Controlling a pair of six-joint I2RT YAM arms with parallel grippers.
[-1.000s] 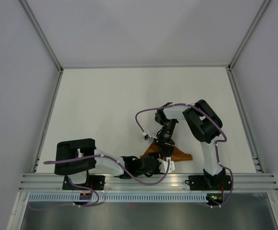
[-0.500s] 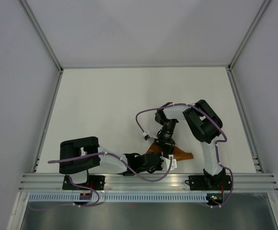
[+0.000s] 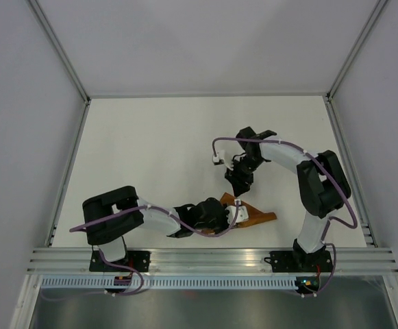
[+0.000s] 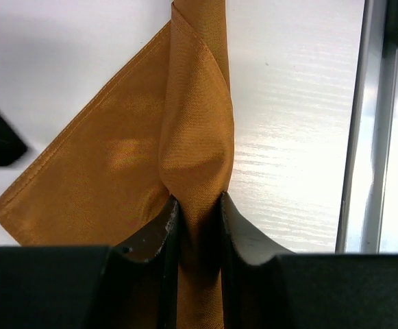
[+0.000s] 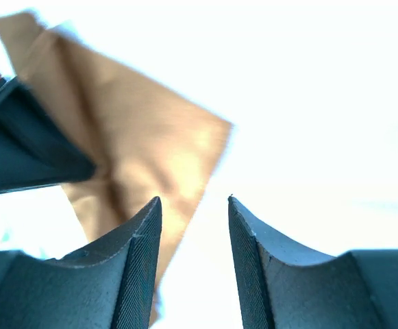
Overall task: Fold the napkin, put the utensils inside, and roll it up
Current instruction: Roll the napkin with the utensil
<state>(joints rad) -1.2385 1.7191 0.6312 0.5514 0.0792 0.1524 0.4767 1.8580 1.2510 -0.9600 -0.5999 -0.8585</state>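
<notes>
The napkin (image 3: pixel 257 215) is a rust-orange cloth, folded into a narrow wedge near the table's front edge. My left gripper (image 3: pixel 234 214) is at its middle. In the left wrist view the napkin (image 4: pixel 116 164) bunches into a raised fold, and my left gripper (image 4: pixel 197 205) is shut on that fold. My right gripper (image 3: pixel 240 184) hangs just behind the cloth and clear of it. The right wrist view shows my right gripper (image 5: pixel 194 200) open with nothing between its fingers, above the blurred napkin (image 5: pixel 137 130). The utensils are out of view.
An aluminium rail (image 3: pixel 212 259) runs along the near edge, seen close beside the cloth in the left wrist view as the rail (image 4: pixel 373 137). The left arm's black wrist (image 5: pixel 20 147) sits at the left of the right wrist view. White walls enclose the table (image 3: pixel 151 151).
My right gripper opened, let go of the napkin and drew back away from it, its arm swinging right. My left gripper closed on the napkin's fold and moved slightly farther in.
</notes>
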